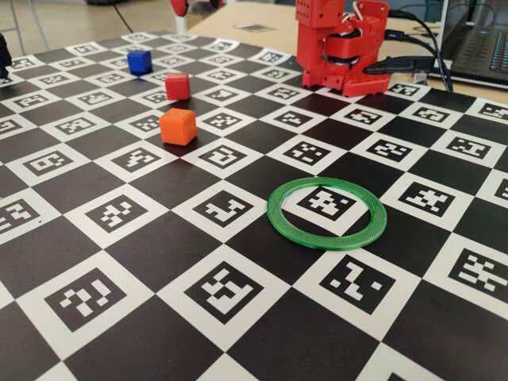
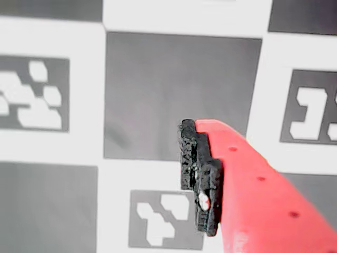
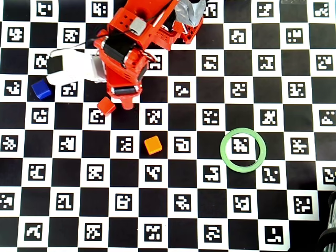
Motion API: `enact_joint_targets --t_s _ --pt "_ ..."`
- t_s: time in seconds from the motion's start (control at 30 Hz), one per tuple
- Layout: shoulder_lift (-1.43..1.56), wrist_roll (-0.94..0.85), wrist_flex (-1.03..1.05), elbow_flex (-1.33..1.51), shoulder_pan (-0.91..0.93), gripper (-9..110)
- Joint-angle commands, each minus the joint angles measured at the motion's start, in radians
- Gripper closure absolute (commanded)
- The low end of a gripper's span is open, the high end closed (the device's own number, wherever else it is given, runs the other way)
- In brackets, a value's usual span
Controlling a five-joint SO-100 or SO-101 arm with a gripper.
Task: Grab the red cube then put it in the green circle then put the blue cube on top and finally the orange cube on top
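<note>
In the overhead view the red cube (image 3: 106, 106) lies just left of my gripper (image 3: 126, 102), which hangs at the end of the folded red arm (image 1: 341, 44). The blue cube (image 3: 41, 89) is further left and the orange cube (image 3: 153, 145) is lower right. The green circle (image 3: 242, 149) lies flat at the right with only a board tag inside it. The fixed view shows the blue cube (image 1: 139, 62), red cube (image 1: 178, 86), orange cube (image 1: 178, 127) and green circle (image 1: 326, 214). In the wrist view my gripper (image 2: 192, 126) looks shut, black pads together, empty; no cube shows there.
Everything sits on a black-and-white board of printed tags (image 1: 238, 317). A laptop (image 1: 476, 48) and cables (image 1: 413, 63) lie behind the arm's base, off the board. A white camera box (image 3: 68, 68) sticks out from the wrist towards the blue cube.
</note>
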Motion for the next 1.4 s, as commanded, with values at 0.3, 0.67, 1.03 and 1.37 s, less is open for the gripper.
enact_joint_targets --t_s 0.3,0.67,1.03,1.37 --pt "-0.123 -0.018 -0.147 -0.021 0.08 64" --pt "-0.184 -0.046 -0.344 0.141 0.107 63" --pt "-0.256 -0.035 -0.517 0.255 0.115 63" --pt "-0.31 -0.029 -0.603 0.275 0.121 63"
